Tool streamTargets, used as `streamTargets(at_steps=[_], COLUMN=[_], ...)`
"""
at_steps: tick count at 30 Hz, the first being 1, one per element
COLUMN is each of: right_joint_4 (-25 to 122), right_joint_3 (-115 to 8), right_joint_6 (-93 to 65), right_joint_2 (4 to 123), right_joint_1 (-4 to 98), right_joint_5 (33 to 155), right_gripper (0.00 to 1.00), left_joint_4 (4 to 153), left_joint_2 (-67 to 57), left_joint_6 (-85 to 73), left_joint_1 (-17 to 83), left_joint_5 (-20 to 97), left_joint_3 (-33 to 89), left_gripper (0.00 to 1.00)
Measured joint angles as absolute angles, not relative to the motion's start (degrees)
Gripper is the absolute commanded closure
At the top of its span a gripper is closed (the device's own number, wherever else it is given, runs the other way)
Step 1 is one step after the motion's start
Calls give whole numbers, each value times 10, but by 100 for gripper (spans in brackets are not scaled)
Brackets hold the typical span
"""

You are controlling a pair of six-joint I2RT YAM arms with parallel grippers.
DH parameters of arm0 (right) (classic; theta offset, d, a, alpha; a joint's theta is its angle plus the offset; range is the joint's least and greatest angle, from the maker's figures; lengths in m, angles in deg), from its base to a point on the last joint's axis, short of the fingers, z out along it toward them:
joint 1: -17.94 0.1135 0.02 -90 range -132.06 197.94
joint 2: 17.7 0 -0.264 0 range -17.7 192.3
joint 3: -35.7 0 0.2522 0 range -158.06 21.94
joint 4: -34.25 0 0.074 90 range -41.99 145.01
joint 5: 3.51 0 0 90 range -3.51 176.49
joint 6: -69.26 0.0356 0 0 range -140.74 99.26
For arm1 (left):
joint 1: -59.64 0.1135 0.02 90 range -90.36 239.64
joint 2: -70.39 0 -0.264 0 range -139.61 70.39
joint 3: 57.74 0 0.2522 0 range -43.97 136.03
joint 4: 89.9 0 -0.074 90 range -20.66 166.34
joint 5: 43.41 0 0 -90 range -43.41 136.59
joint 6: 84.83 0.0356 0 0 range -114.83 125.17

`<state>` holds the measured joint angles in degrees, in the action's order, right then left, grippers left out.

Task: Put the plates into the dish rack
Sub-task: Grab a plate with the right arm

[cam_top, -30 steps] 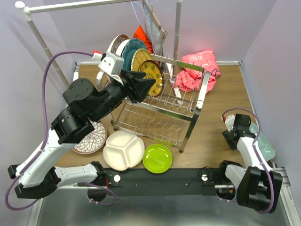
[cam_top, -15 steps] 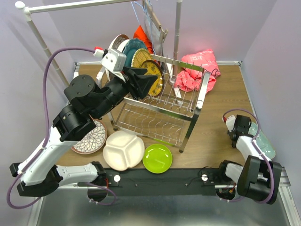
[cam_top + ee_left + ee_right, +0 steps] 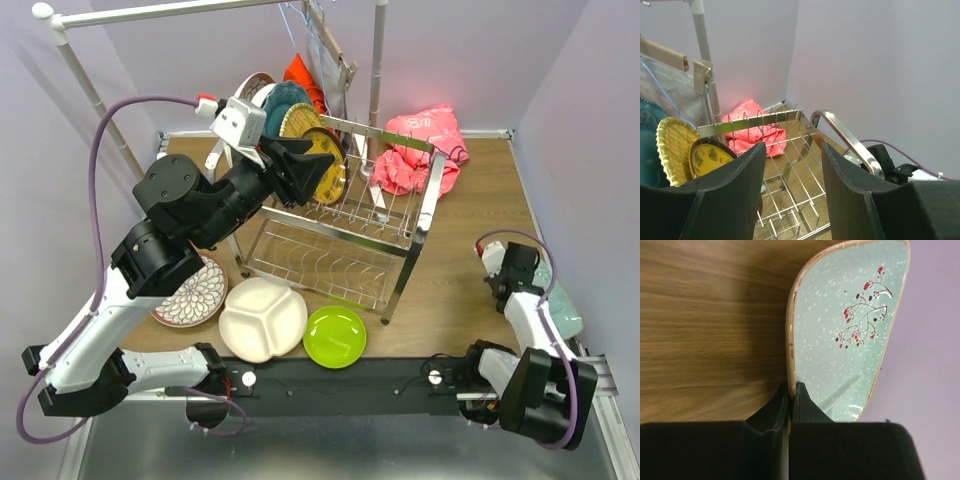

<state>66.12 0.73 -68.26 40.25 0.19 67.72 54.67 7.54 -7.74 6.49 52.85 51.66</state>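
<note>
The steel dish rack [image 3: 400, 235] stands mid-table, with several plates upright at its upper left end, among them a teal one [image 3: 283, 103] and a yellow patterned one [image 3: 327, 160]. My left gripper [image 3: 318, 170] hovers open over that end, and its wrist view shows nothing between the fingers [image 3: 794, 150], only rack wires [image 3: 747, 124] and the yellow plate [image 3: 707, 156]. On the table lie a floral plate [image 3: 192, 292], a white divided plate [image 3: 262, 318] and a lime green plate [image 3: 335, 336]. My right gripper [image 3: 522, 282] [image 3: 791, 387] is shut on the rim of a pale aqua plate [image 3: 562, 308] [image 3: 850, 340].
Pink-red cloth [image 3: 420, 150] [image 3: 752, 129] lies behind the rack's right end. A white-poled clothes rail [image 3: 85, 80] rises at the back with items hanging from it. The aqua plate sits at the table's right edge, close to the wall.
My right gripper has closed onto the aqua plate's rim after reaching toward it. The left gripper has barely moved over the rack, still open.
</note>
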Motion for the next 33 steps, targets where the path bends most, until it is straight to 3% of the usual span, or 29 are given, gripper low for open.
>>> streamTargets(at_steps=[10,18,33], right_joint_4=[769,831,879], right_joint_3=[-134,-258,-449], right_joint_6=[-679,-744,-888], right_joint_2=[328,264,277], right_joint_1=[1,1,1], right_joint_5=[825,983,1229], right_gripper=[99,99,99], left_joint_4=[557,547,524], left_joint_2=[42,-38,-202], left_joint_6=[-82,-124,-242], left_joint_1=[70,106,186], left_joint_5=[519,502,297], left_joint_3=[592,719,883], left_gripper=[38,33,28])
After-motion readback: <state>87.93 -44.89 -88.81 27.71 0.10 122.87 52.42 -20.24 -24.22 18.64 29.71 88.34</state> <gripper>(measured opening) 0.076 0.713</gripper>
